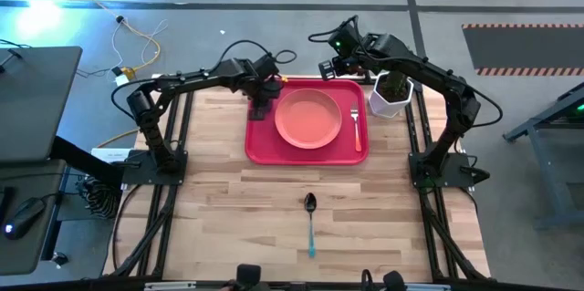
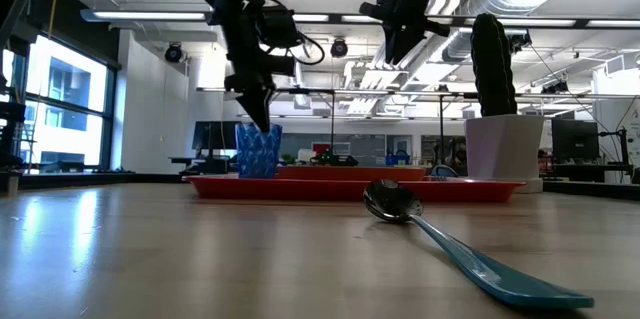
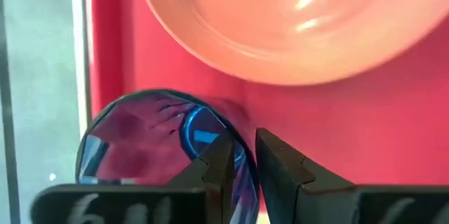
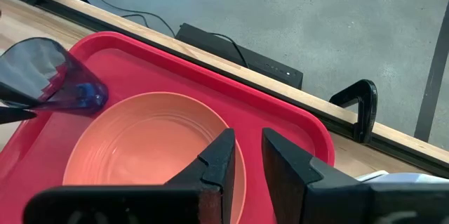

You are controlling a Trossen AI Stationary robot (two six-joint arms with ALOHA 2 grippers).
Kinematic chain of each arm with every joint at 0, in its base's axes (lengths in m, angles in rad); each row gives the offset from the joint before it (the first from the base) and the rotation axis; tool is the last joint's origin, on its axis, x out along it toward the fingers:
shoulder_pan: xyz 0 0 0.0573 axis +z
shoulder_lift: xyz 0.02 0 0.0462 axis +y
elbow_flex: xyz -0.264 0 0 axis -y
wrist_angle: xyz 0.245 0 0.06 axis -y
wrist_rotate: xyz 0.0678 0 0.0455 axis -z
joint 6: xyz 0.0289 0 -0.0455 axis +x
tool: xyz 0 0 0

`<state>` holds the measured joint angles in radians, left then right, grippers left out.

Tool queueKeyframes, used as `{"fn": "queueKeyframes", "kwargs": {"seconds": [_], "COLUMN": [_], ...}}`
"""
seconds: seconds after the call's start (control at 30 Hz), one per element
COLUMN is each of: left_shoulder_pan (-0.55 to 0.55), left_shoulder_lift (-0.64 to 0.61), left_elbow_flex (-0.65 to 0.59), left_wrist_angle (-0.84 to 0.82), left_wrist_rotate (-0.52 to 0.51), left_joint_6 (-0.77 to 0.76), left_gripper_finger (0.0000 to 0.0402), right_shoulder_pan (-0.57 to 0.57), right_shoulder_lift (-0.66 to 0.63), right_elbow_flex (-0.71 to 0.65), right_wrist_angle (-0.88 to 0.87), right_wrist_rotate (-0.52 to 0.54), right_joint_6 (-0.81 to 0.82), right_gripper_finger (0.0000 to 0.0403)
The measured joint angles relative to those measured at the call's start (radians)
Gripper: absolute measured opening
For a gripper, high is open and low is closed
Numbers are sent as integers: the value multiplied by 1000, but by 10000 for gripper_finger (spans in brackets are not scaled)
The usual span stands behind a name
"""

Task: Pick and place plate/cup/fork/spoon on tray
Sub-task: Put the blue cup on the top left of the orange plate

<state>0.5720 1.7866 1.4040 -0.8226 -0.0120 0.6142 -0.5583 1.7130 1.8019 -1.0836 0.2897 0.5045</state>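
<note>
Nearest you: the spoon (image 1: 310, 222), loose on the bare table (image 1: 219, 209), well apart from the tray (image 1: 260, 150).

On the tray: plate (image 1: 308, 117) in the middle, fork (image 1: 355, 129) beside it, cup (image 2: 258, 151) in the left corner.

Left gripper (image 3: 242, 161): nearly closed over the cup's rim; lift it carelessly and you could tip the cup.

Right gripper (image 4: 244, 155): hovering nearly closed above the tray's far edge, holding nothing.

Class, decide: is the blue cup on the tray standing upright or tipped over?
Upright. The cup stands on its base on the tray in the low view, its open mouth facing the left pincer.
</note>
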Motion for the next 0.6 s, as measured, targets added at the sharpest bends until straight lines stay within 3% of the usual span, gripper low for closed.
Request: {"fn": "queueKeyframes", "kwargs": {"seconds": [0.6], "left_shoulder_pan": [-4], "left_shoulder_lift": [0], "left_elbow_flex": [0], "left_wrist_angle": [34], "left_wrist_rotate": [-2], "left_joint_6": [-19], "left_gripper_finger": [47], "right_shoulder_pan": [0], "right_shoulder_lift": [0], "right_elbow_flex": [0], "right_wrist_angle": [0], "right_wrist_rotate": [0], "right_joint_6": [0], "right_gripper_finger": [64]}}
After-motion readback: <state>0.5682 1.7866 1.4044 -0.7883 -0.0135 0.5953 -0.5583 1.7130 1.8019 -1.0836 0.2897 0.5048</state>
